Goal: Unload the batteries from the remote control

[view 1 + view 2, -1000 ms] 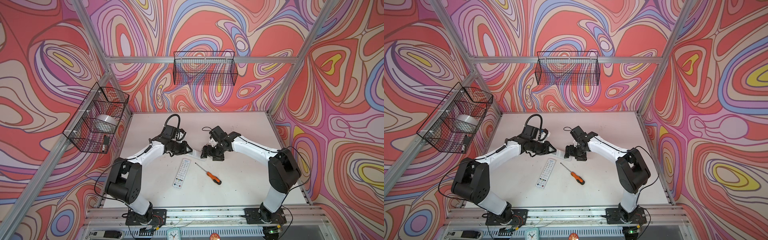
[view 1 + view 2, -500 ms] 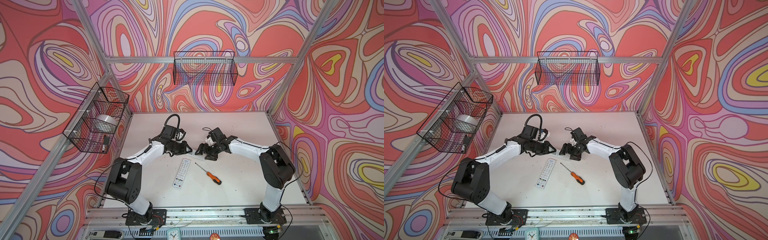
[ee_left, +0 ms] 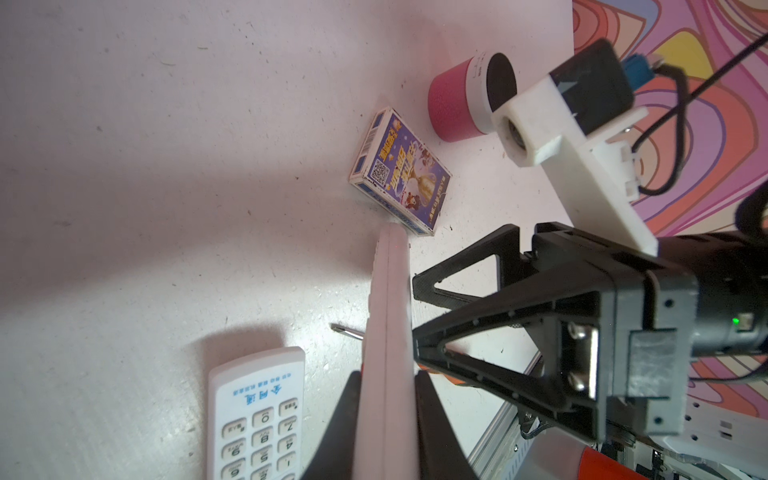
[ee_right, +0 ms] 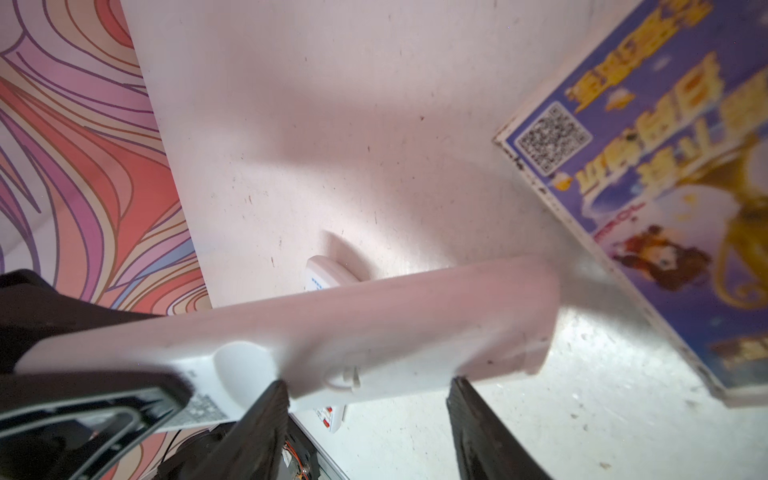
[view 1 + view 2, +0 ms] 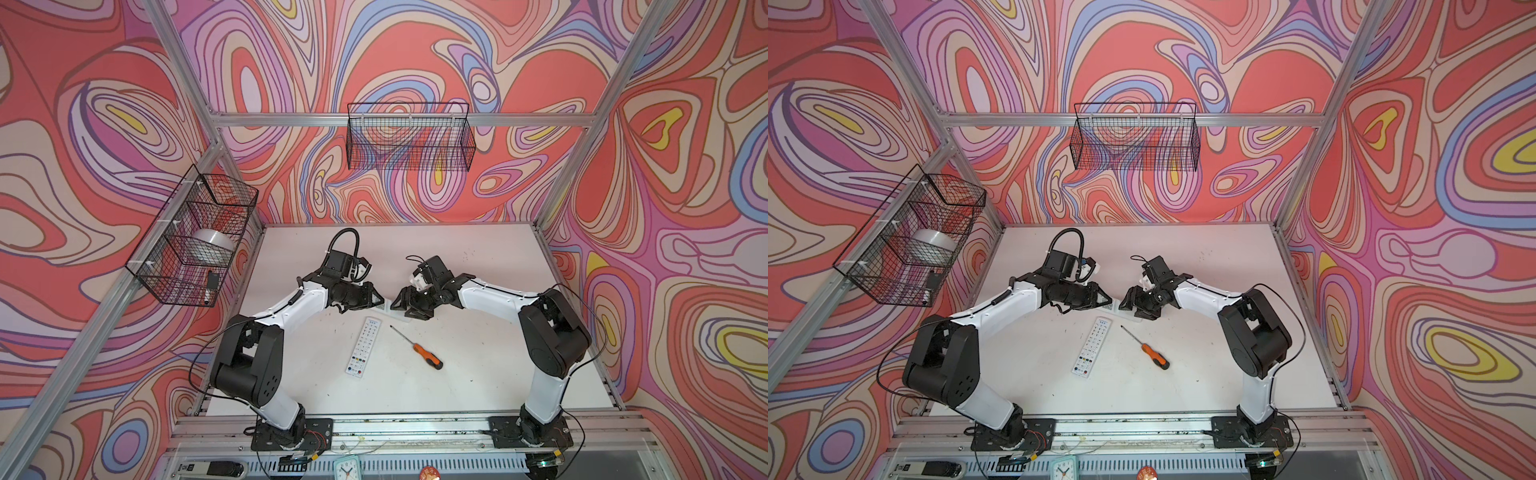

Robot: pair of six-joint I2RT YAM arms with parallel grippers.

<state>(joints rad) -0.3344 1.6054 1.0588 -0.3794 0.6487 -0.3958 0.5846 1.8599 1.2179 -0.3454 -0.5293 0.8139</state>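
The left pincer [image 3: 386, 382] is clamped narrow on a white remote control [image 3: 388, 311], holding it on its long edge above the surface [image 5: 457, 374], with one black finger pressed to each flat face. The right pincer [image 4: 365, 386] faces it from the opposite side. Its jaws stand partly apart with nothing between them, and both tips lie against the remote control's back face, spaced along its length. One tip sits just beside the small latch of the back cover, which looks closed in the right wrist view. The batteries show in no view, so I cannot tell where they lie. In both top views the two pincers meet tip to tip near the middle of the surface. Just past the free end of the held remote control, a blue printed card box [image 3: 401, 170] lies flat on the surface. Beyond the box, farther from the left pincer, a pink cylindrical speaker [image 3: 451, 106] stands upright. On the arm-base side of the pincers, a second remote [image 5: 363, 347] lies buttons up, close below the left pincer. Just beside it, toward the right arm, lies an orange-handled screwdriver [image 5: 428, 359], its metal tip pointing back toward the pincers. The two do not touch.
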